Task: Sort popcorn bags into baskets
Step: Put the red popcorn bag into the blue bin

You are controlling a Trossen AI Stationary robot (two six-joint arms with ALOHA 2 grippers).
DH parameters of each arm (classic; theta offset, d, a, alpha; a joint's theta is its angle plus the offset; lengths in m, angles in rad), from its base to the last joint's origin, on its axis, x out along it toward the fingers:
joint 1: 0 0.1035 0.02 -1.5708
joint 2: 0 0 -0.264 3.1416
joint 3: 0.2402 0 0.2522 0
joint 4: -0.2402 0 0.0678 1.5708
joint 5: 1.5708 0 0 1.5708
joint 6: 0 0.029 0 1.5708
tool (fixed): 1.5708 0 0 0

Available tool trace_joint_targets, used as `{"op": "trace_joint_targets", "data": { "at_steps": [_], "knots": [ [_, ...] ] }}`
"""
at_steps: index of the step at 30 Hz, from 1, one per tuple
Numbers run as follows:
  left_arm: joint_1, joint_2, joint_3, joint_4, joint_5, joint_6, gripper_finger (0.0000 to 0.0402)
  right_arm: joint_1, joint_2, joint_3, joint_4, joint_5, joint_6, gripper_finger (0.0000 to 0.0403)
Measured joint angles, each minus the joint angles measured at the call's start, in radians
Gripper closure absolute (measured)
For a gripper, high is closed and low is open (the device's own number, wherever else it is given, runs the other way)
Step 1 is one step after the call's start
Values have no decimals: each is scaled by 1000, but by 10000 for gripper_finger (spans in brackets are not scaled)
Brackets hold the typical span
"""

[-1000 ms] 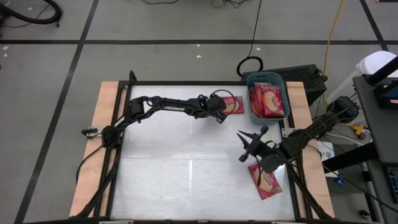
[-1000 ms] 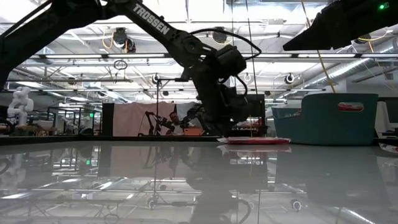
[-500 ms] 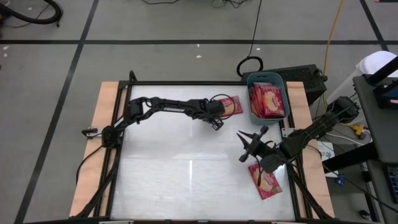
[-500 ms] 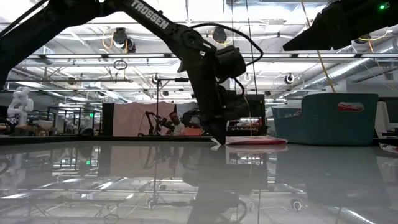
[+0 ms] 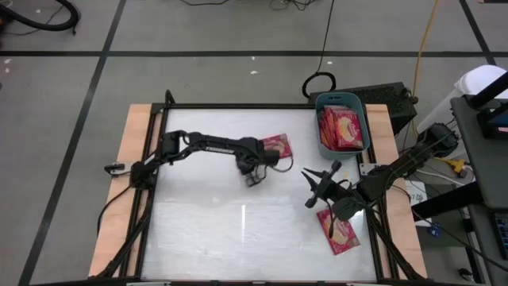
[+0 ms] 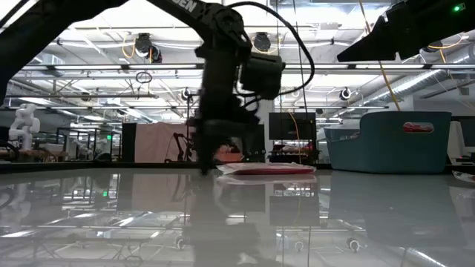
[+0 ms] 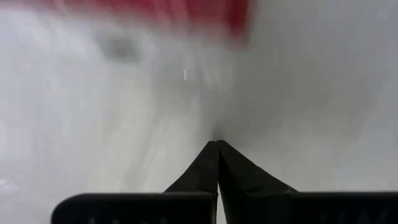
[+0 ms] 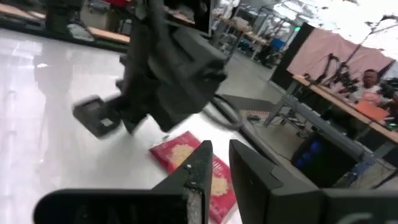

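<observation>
One red popcorn bag (image 5: 276,145) lies flat on the table left of the teal basket (image 5: 341,98); it also shows in the low view (image 6: 263,169) and in the right wrist view (image 8: 196,174). My left gripper (image 5: 252,176) is shut and stands just near-left of this bag, apart from it (image 7: 216,142). Several red bags stand inside the basket (image 5: 342,127). Another bag (image 5: 340,232) lies near the right near corner, partly under my right arm. My right gripper (image 5: 309,187) is open, waits right of centre and touches nothing (image 8: 217,146).
The basket (image 6: 393,141) sits at the table's far right corner. Bare white table spreads across the middle and left (image 5: 206,214). A black frame rims the table (image 5: 238,106). Beyond the table, a person sits at a bench (image 8: 372,81).
My left gripper has swept from the bag beside the basket toward the table's near-left, staying low. The bag has slid along the table with it, leftward and slightly nearer, away from the basket. The gripper now stands clear of the bag.
</observation>
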Motion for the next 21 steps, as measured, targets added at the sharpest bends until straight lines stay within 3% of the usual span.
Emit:
{"op": "trace_joint_targets", "data": {
  "at_steps": [4, 8, 10, 12, 16, 19, 21],
  "knots": [
    [-56, -27, -15, -217, 34, 48, 398, 0, 0, 0, -7, -27, 1, 353],
    [-105, -130, -20, -242, -106, 58, 398, 8, 0, 0, -7, -29, 6, 353],
    [-112, -194, -53, -140, -178, 104, 397, 13, 0, 0, -5, -29, 4, 353],
    [-100, -263, -105, -20, -184, 172, 392, 19, 0, 0, -3, -29, 4, 353],
    [1, -408, -251, 278, -82, 284, 369, 33, 0, 0, -2, -56, 4, 353],
    [93, -452, -385, 481, 32, 337, 346, 33, 0, 0, 0, -103, 4, 353],
    [148, -460, -465, 593, 56, 361, 327, 33, 0, 0, 0, -138, 6, 353]
  ]
}}
